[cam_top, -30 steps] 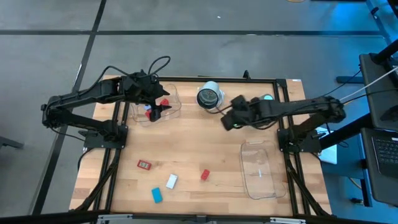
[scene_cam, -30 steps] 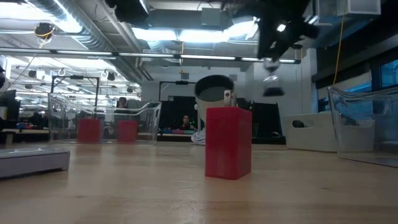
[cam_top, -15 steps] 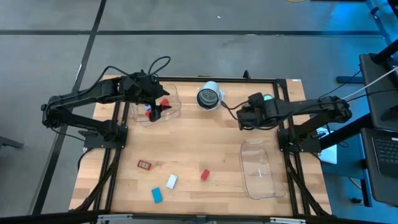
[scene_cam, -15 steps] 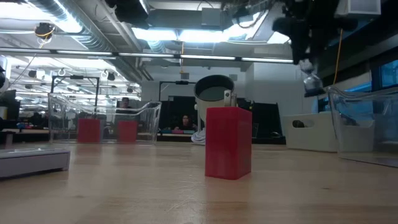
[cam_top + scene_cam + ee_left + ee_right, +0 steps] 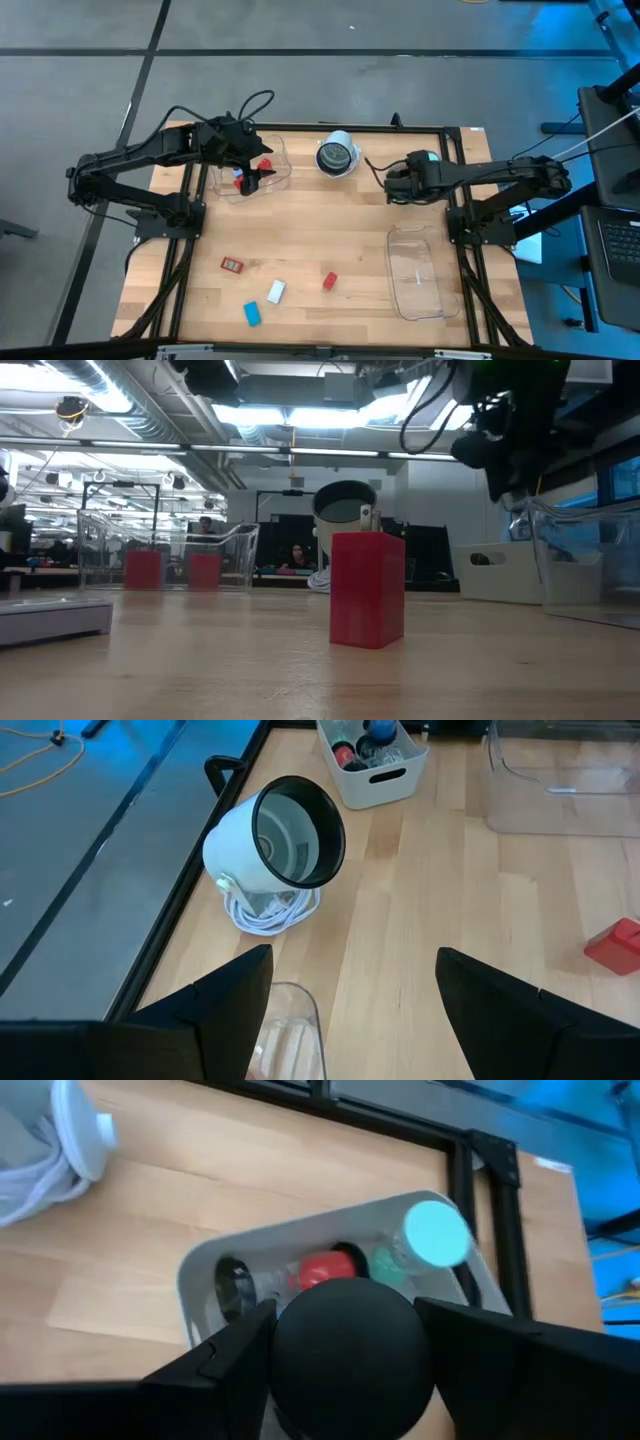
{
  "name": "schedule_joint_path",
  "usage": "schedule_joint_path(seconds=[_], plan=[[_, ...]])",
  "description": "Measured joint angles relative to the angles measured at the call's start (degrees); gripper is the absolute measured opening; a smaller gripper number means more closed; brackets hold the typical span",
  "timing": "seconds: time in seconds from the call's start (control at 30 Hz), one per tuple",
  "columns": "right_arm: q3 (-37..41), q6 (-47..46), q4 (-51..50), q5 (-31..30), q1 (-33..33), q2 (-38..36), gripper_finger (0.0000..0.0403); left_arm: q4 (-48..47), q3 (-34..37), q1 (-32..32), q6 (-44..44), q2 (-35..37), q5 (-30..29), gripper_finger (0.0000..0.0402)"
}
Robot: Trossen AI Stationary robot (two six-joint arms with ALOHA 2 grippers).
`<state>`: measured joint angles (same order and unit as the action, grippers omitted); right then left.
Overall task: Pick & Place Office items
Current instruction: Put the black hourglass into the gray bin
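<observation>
**Right arm carries a black disc over the white bin**

The right gripper [image 5: 345,1342] hangs above the far right part of the worktop [image 5: 330,235], at about two o'clock from its middle. Its fingers [image 5: 225,1365] are clenched on a black disc [image 5: 350,1350], which fills the gap between them in the right wrist view. Straight below sits a small white bin [image 5: 200,1275] holding a red piece [image 5: 322,1268], a teal-capped cylinder [image 5: 435,1232] and another dark round piece [image 5: 232,1283].

The left gripper [image 5: 350,985] waits at about ten o'clock, above a clear tray [image 5: 255,170]; its fingers [image 5: 225,995] stand released, nothing between them. That tray holds a red block [image 5: 264,164] and a blue piece [image 5: 238,181].

At twelve o'clock a round white lamp [image 5: 337,155] lies on its side with its cord coiled beside it.

On the near part of the worktop lie a red-framed tag [image 5: 232,264] at about seven o'clock, a white block [image 5: 276,291] and a blue block [image 5: 252,313] near it toward six o'clock, and a small red block [image 5: 329,281] at six o'clock. A second clear tray [image 5: 415,272] lies at four o'clock.
</observation>
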<state>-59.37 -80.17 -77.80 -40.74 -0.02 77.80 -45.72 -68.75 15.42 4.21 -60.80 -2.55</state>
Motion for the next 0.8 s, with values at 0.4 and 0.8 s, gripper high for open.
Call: schedule_joint_path(seconds=[0.4, 0.8], plan=[[5.9, 4.2, 7.7, 1.8, -5.5, 0.0, 0.0218, 0.0, 0.0, 0.0, 0.0, 0.0, 0.0, 0.0278], [6.3, 7.4, 8.2, -0.7, -8.1, 0.1, 0.0221, 0.0, 0.0, 0.0, 0.0, 0.0, 0.0, 0.0278]])
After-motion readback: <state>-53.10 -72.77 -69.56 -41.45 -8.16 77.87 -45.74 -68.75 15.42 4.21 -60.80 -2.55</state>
